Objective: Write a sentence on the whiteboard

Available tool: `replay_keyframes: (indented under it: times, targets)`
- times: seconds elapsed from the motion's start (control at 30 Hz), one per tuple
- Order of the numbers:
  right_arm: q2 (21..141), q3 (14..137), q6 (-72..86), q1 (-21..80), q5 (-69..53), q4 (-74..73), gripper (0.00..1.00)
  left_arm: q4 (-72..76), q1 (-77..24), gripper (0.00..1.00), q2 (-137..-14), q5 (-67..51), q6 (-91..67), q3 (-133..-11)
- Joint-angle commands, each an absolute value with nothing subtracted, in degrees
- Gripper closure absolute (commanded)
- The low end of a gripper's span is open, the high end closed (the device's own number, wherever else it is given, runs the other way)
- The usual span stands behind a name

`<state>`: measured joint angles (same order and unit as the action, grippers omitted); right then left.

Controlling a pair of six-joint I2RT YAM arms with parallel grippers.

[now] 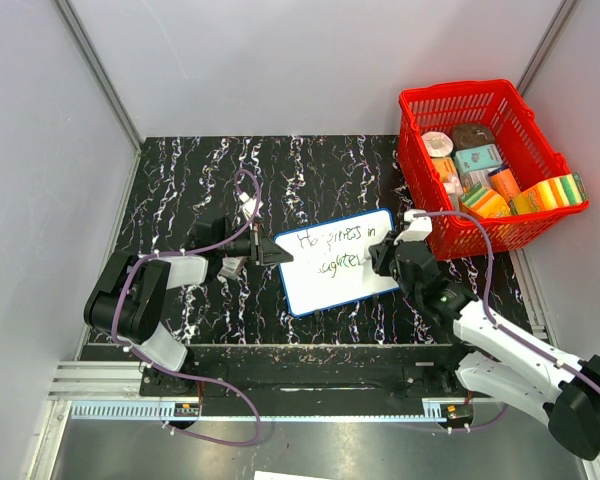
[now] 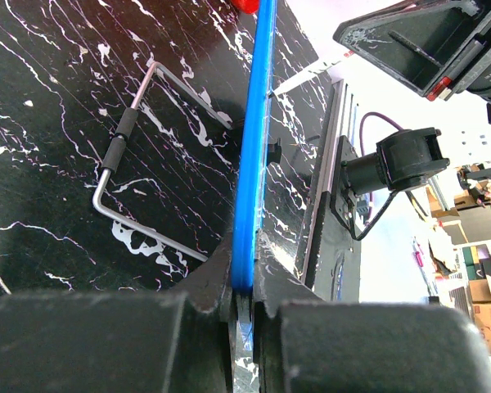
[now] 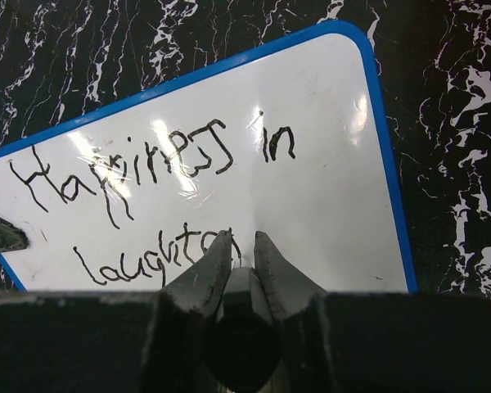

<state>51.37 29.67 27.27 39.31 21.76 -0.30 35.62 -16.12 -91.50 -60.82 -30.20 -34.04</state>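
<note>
The whiteboard [image 1: 330,285], white with a thin blue rim, lies tilted at the middle of the black marbled table. The sentence [image 1: 335,243] on it reads "Happiness in" over "laughter". My left gripper [image 1: 277,252] is shut on the board's left edge; in the left wrist view the blue rim [image 2: 252,164] runs edge-on into that gripper [image 2: 244,286]. My right gripper [image 1: 385,262] stands over the board's right part, shut on a dark marker [image 3: 244,311]. The marker's tip meets the whiteboard [image 3: 327,213] at the end of the sentence's [image 3: 147,172] second line, between the right gripper's [image 3: 237,241] fingertips.
A red basket [image 1: 480,100] full of small packages stands at the back right, close to the board's corner. A bent metal wire stand is behind the board. Grey walls close in the table on three sides.
</note>
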Motion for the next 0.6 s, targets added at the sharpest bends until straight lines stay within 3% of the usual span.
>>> replay_keyframes:
  times: [0.0,0.57]
  targets:
    - [52.7,32.7,26.2,39.1,24.4,3.1,1.00,33.7,-16.4,1.00,-91.1,-54.1,-22.9,-34.0]
    - [52.4,34.0,24.9,39.0,27.4,3.8,1.00,33.7,-16.4,1.00,-91.1,-54.1,-22.9,-34.0]
